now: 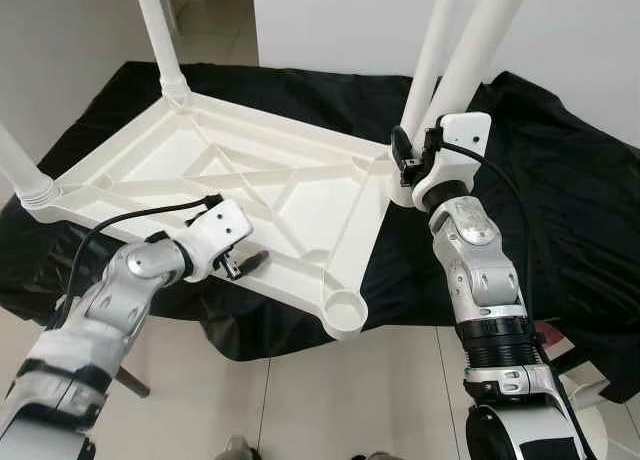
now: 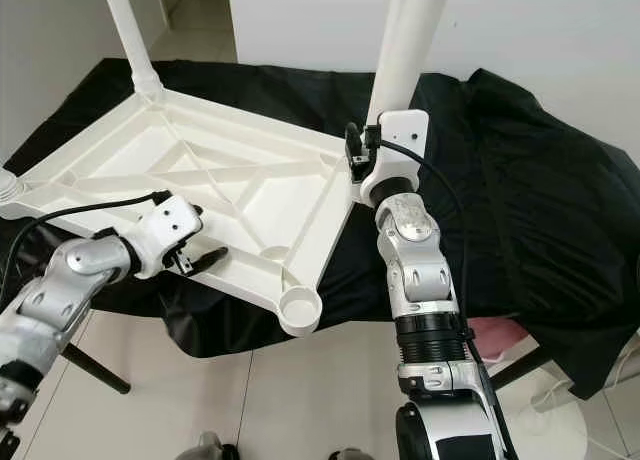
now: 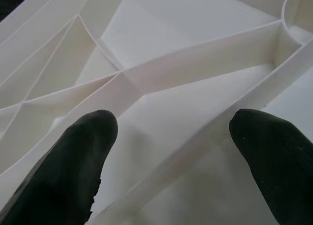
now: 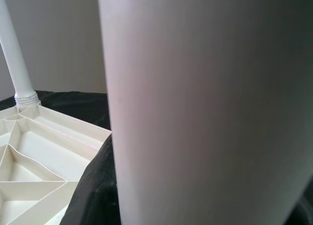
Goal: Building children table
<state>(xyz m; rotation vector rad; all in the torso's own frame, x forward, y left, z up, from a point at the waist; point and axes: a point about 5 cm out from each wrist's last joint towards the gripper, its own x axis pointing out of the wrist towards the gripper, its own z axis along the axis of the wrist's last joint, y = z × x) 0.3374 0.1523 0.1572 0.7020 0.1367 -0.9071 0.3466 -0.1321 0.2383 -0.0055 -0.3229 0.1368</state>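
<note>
The white plastic table top [image 1: 250,170] lies upside down on a black cloth. One white leg [image 1: 160,40] stands in the far left corner and another [image 1: 22,170] in the left corner. At the far right corner my right gripper [image 1: 417,145] is shut on a further upright leg [image 2: 405,40], low near its base; that leg [image 4: 205,107] looms close in the right wrist view. The near right corner socket [image 1: 343,308] holds nothing. My left gripper [image 1: 250,235] is open at the near rim, its black fingertips [image 3: 73,161] spread over the ribs [image 3: 195,58].
The black cloth [image 2: 540,180] drapes over a low support and hangs to the pale tile floor [image 1: 330,400]. A white wall [image 2: 540,30] rises behind. A dark stand leg [image 2: 95,370] slants out at the near left. Something pink [image 2: 492,332] lies under the cloth's right edge.
</note>
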